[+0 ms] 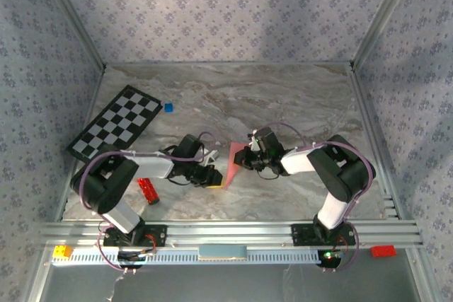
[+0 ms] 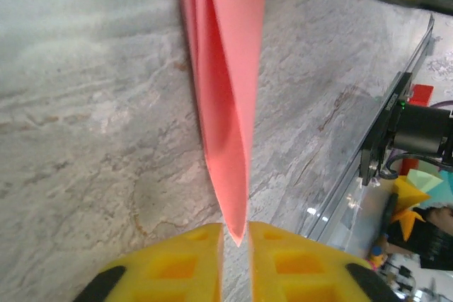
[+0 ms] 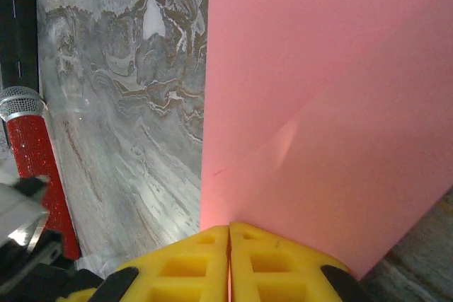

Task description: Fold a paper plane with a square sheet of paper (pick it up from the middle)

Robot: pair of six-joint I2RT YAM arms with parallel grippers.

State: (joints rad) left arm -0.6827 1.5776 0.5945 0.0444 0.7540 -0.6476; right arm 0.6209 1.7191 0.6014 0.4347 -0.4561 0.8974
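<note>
L of paper point(image 1: 232, 164), red bar point(image 1: 148, 190), chkrboard point(image 1: 117, 122)

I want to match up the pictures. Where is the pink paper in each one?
Top external: pink paper just below the middle of the picture.
Left wrist: a narrow folded strip, from top middle down to bottom middle.
Right wrist: big, covering the right side.
Shared landmark: the marble table under it.
</note>
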